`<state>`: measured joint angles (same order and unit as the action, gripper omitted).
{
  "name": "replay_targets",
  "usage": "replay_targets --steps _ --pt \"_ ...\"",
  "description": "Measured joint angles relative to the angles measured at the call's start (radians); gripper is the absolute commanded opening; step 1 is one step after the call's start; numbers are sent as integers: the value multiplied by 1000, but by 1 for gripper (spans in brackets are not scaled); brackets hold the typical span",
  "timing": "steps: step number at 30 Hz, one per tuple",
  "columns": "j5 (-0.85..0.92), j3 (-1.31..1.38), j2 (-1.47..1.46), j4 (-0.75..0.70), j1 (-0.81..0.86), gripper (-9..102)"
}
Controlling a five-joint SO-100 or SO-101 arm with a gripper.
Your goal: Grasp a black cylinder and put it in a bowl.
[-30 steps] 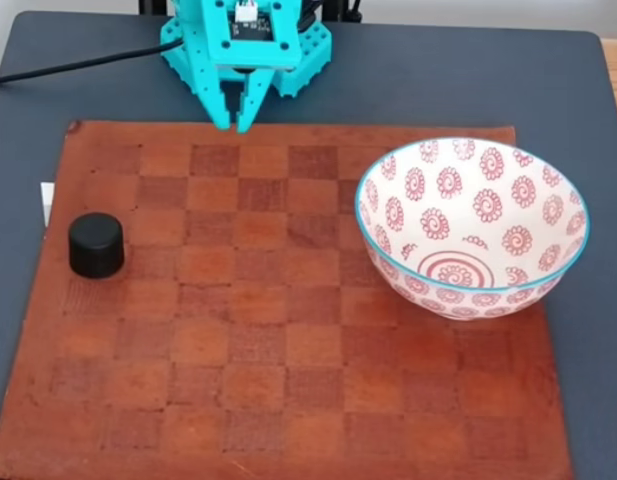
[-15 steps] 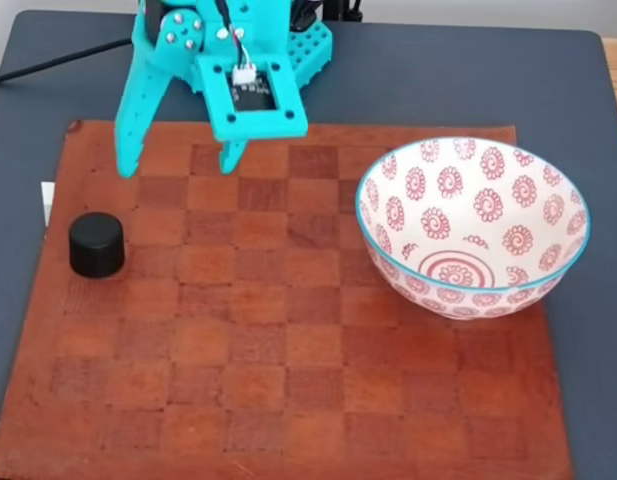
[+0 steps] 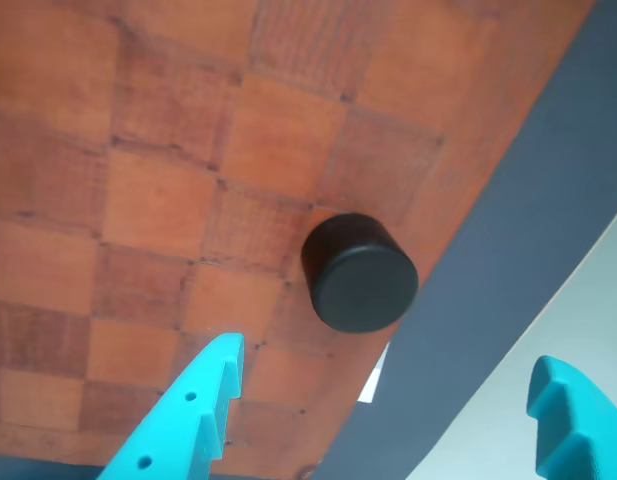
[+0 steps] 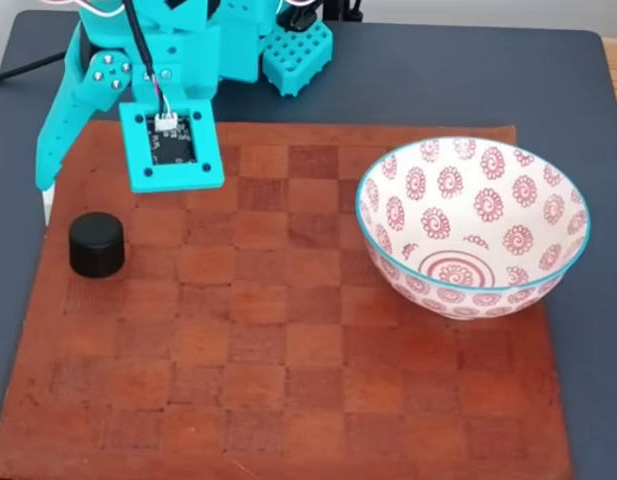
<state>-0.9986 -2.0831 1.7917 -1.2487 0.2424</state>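
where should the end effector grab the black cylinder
Grip the black cylinder across its round side wall, coming down from above. It stands upright on the checkered mat with open space all around, and the open end effector looks wide enough to straddle it.

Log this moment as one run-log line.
phase: approach | gripper: open, empty | black cylinder: on checkerboard mat, untouched | bowl: empty

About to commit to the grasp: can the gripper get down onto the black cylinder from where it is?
Probably yes. The gripper is open, and the black cylinder stands alone near the checkered board's edge; the bowl sits far across.
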Motion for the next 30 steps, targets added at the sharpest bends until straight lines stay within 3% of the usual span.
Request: replay_targets --steps 30 --pt "2 69 -273 51 -2 36"
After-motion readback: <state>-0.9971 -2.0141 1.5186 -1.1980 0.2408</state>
